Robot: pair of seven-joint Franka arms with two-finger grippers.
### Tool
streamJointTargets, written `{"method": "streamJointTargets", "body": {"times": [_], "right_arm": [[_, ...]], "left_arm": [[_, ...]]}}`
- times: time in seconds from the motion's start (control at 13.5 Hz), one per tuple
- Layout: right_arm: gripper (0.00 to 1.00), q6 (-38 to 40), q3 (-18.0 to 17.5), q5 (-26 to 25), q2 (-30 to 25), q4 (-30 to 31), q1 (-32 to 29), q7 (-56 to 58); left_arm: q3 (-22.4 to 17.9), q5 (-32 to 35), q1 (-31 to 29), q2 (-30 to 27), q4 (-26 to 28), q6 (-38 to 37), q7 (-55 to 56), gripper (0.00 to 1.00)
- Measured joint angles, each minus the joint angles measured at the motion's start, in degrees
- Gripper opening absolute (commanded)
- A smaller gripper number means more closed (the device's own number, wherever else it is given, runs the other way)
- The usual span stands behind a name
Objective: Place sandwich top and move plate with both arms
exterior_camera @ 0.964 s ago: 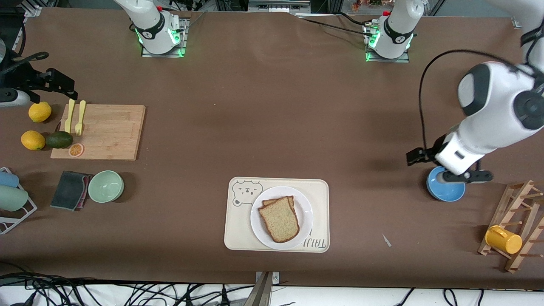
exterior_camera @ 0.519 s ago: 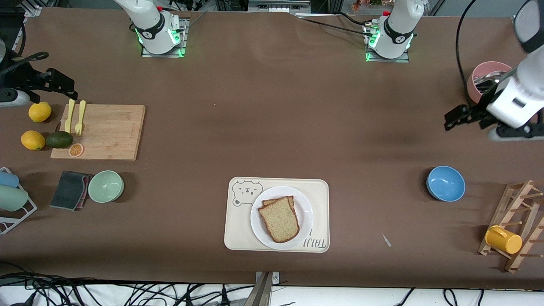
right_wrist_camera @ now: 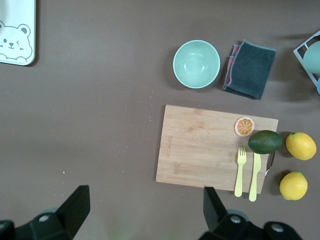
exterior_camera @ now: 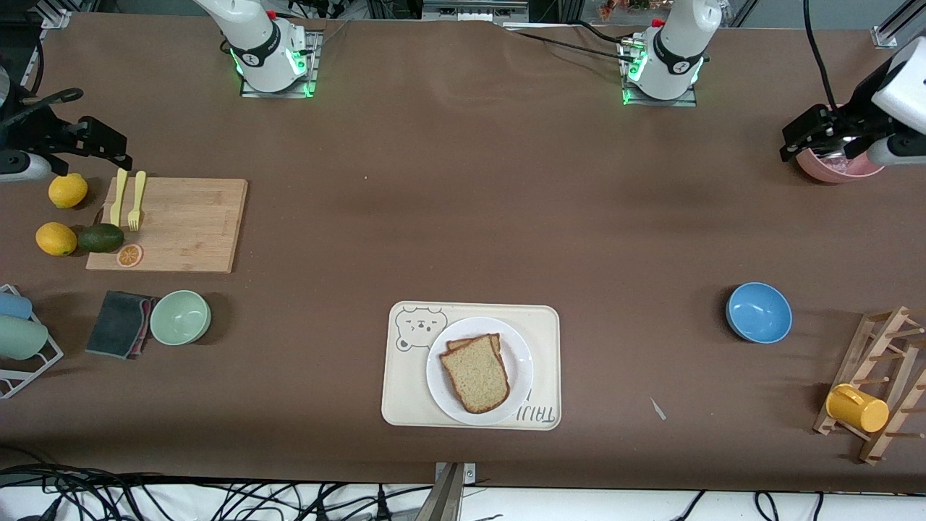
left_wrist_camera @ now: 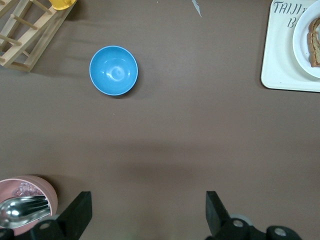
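The white plate (exterior_camera: 519, 362) sits on the cream bear tray (exterior_camera: 405, 394), near the front camera. On it the speckled tan sandwich top (exterior_camera: 475, 374) lies on another slice, whose crust edge (exterior_camera: 474, 339) shows. Plate rim (left_wrist_camera: 303, 47) and bread (left_wrist_camera: 316, 42) also show in the left wrist view. My left gripper (exterior_camera: 825, 137) is open and empty, up over the pink bowl (exterior_camera: 839, 168) at the left arm's end; its own view (left_wrist_camera: 147, 215) shows bare table between the jaws. My right gripper (exterior_camera: 94, 145) is open and empty, over the table beside a lemon (exterior_camera: 68, 190); it also shows in its own view (right_wrist_camera: 145, 210).
A blue bowl (exterior_camera: 758, 312) and a wooden rack with a yellow cup (exterior_camera: 857, 407) stand toward the left arm's end. A cutting board (exterior_camera: 181, 224) with a fork and a knife, an avocado, lemons, a green bowl (exterior_camera: 180, 317) and a grey cloth (exterior_camera: 117, 323) lie toward the right arm's end.
My left arm has risen from over the blue bowl and swung toward the robots' bases, to over the pink bowl. The right arm, plate and bread have not moved.
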State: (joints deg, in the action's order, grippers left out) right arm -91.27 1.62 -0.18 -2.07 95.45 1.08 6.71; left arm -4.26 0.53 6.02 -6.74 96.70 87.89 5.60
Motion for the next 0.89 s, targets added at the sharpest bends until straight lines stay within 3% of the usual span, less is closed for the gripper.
{"method": "streamJointTargets", "body": {"times": [0.89], "right_arm": [[1.00,0.0,0.0,0.0,0.3,0.0,0.0,0.0]], "left_arm": [[0.0,0.0,0.0,0.5,-0.2,-0.3,0.7,1.00]]}}
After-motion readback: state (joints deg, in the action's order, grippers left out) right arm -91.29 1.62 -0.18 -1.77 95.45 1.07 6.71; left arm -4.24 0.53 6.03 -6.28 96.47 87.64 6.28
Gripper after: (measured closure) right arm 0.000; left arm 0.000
